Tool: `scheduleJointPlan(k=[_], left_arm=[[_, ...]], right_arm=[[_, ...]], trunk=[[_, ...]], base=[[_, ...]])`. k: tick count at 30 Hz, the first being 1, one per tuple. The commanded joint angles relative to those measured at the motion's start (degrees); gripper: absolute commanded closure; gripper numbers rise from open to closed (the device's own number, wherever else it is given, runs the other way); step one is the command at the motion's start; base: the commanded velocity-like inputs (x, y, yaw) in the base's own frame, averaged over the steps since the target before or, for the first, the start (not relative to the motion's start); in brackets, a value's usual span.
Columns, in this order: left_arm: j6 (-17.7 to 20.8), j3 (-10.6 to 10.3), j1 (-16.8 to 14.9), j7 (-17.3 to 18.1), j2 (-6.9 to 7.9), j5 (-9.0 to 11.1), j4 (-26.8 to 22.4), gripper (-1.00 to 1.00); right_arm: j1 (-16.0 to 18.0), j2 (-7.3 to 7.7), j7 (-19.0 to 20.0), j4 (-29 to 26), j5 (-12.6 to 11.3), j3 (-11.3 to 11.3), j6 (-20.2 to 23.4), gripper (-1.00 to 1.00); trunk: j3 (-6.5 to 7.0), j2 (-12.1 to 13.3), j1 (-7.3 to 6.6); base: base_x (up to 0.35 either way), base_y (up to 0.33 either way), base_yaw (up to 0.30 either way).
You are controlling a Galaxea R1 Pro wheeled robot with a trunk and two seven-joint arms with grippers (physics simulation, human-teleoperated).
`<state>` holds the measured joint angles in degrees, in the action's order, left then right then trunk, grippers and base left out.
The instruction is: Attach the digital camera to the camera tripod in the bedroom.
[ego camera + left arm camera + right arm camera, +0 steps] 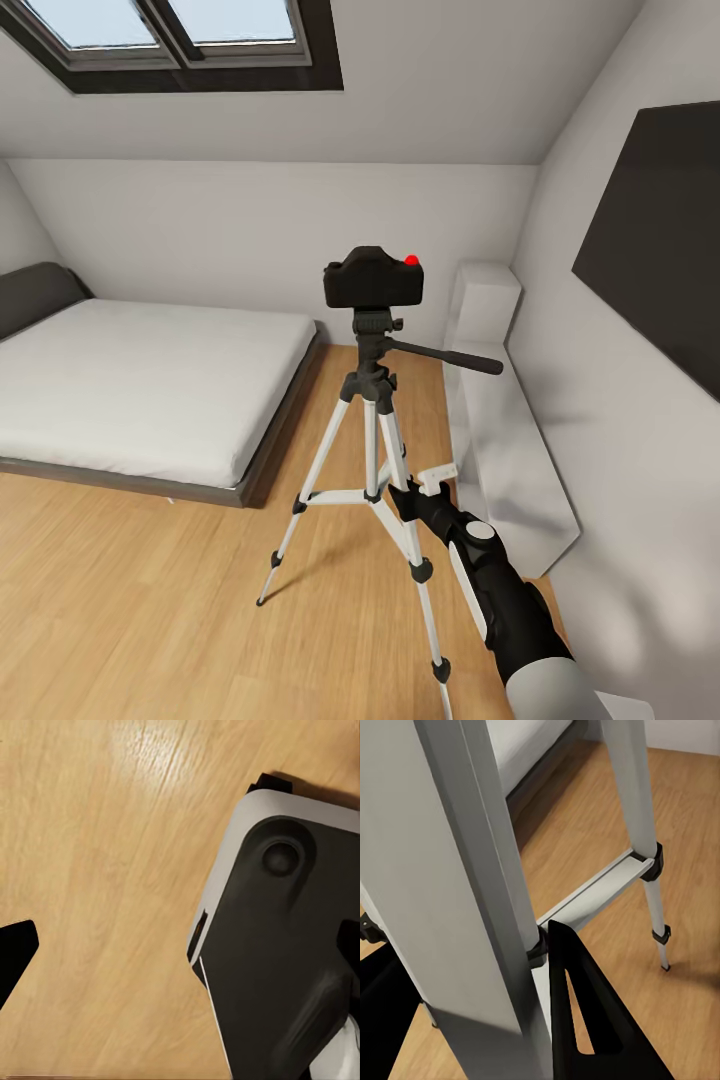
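Note:
The small black digital camera [372, 278] with its red button sits on the black head of the camera tripod [371, 440], which stands on the wooden bedroom floor; the pan handle [450, 357] points right. My right gripper [405, 488] is low beside the tripod's legs, well below the camera. In the right wrist view its black fingers [585, 1020] stand open, with a silver tripod leg [480, 907] close in front of the gap and the cross brace [592, 889] beyond. My left gripper [180, 945] is open over the floor next to my own base [277, 945].
A grey-framed white bed [140, 390] lies at the left, close to the tripod's far leg. A white low unit [500, 430] runs along the right wall under the black TV [660, 250]. A dark-framed skylight [180, 40] is overhead. Bare wooden floor [150, 600] lies front left.

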<state>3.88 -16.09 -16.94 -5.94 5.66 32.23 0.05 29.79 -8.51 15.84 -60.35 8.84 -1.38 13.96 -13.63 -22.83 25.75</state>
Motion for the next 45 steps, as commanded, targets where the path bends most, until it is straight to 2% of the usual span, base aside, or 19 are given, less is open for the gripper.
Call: scheduleJointPlan(k=[1, 3, 10, 13, 19, 25, 26, 45], left_arm=[[0.1, -0.5, 0.1, -0.2, -0.04, 0.7, 0.0, -1.0], [0.0, -0.5, 0.5, -0.4, -0.1, 1.5, 0.0, -1.0], [-0.2, -0.5, 1.3, -0.5, -0.17, 6.5, 0.0, -1.0], [-0.3, -0.5, 1.5, -0.6, -0.13, 9.2, 0.0, -1.0], [-0.3, -0.5, 1.5, -0.6, -0.12, 9.9, 0.0, -1.0], [-0.4, -0.5, 1.5, -0.5, -0.99, 10.0, 0.0, -1.0], [-0.5, -0.5, 1.6, -0.5, -1.1, 10.0, 0.0, -1.0], [-1.3, -0.5, 1.6, -0.5, -1.43, 10.0, 0.0, -1.0]], right_arm=[[0.0, -0.02, 0.3, 0.2, 1.1, 0.0, 0.3, 1.0], [0.0, 0.0, 0.3, 0.2, 1.1, 0.0, 0.3, 1.0], [0.0, 0.06, 0.3, 0.2, 1.1, 0.0, 0.2, 1.0], [0.0, 0.07, 0.3, 0.2, 1.1, 0.0, 0.2, 1.0], [0.0, 0.07, 0.3, 0.2, 1.1, 0.0, 0.2, 1.0], [0.0, 0.07, 0.2, 0.2, 1.1, 0.0, 0.2, 1.0], [0.0, 0.07, 0.2, 0.2, 1.1, 0.0, 0.2, -1.0], [0.0, 0.11, 0.4, -0.6, 1.2, 0.0, 0.8, -1.0]], trunk=[[-0.11, -0.1, 0.03], [-0.11, -0.1, 0.03], [-0.11, -0.1, 0.03], [-0.11, -0.1, 0.03], [-0.11, -0.1, 0.03], [-0.11, -0.1, 0.03], [-0.11, -0.1, 0.03], [-0.11, -0.1, 0.03]], base=[[0.0, 0.0, 0.0], [0.0, 0.0, 0.0], [0.0, 0.0, 0.0], [0.0, 0.0, 0.0], [0.0, 0.0, 0.0], [0.0, 0.0, 0.0], [0.0, 0.0, 0.0], [-0.002, 0.0, 0.0]])
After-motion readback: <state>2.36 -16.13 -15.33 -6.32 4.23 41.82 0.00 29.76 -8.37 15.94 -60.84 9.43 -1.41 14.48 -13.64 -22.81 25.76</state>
